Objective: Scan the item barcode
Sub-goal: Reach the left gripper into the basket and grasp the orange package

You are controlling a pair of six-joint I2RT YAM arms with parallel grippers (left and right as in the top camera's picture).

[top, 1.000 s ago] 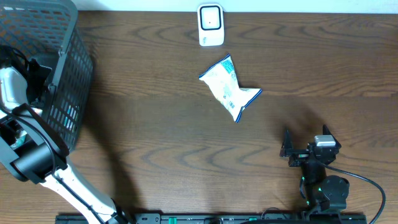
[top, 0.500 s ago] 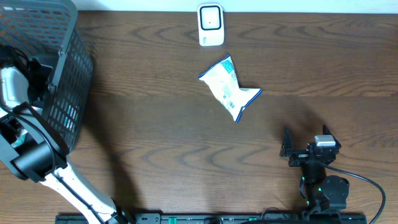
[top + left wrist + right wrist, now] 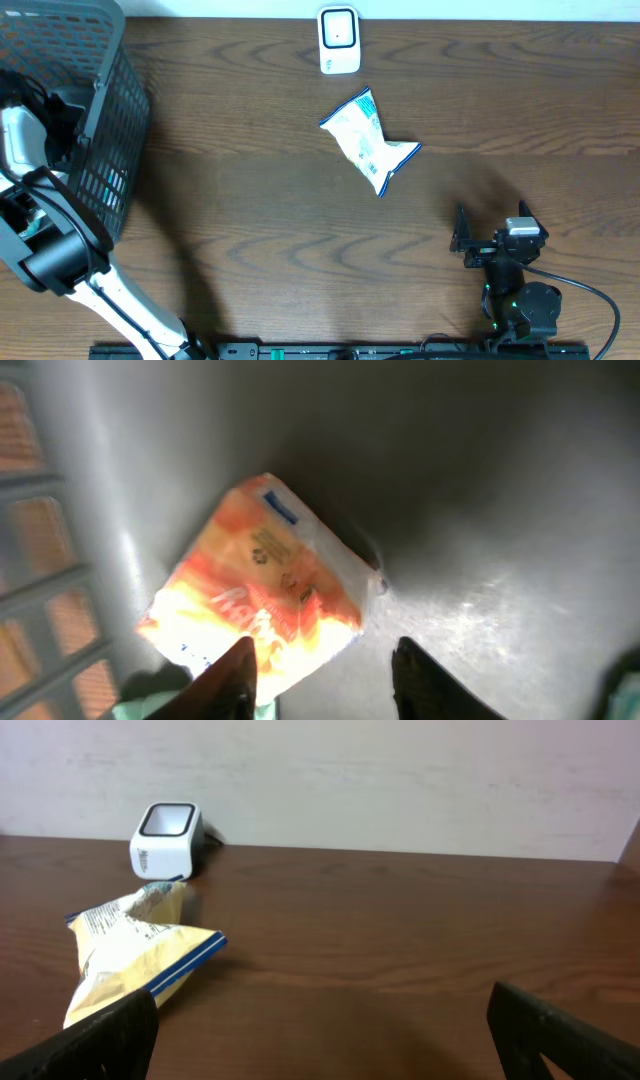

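Note:
A white snack bag with blue edges [image 3: 368, 140] lies on the table just in front of the white barcode scanner [image 3: 339, 40]; both also show in the right wrist view, the bag [image 3: 130, 955] at the left and the scanner [image 3: 166, 840] behind it. My right gripper [image 3: 491, 212] stands wide open near the front right, well short of the bag, nothing between its fingers [image 3: 318, 1005]. My left arm reaches down into the grey basket [image 3: 100, 120]. There my left gripper [image 3: 325, 648] hovers open over an orange packet [image 3: 265, 585], its left finger in front of the packet's lower edge.
The basket's slatted wall [image 3: 40, 560] stands close on the left of the orange packet. A pale green item [image 3: 150, 705] peeks out beneath the packet. The dark wooden table [image 3: 250, 240] stretches between the basket and the right arm.

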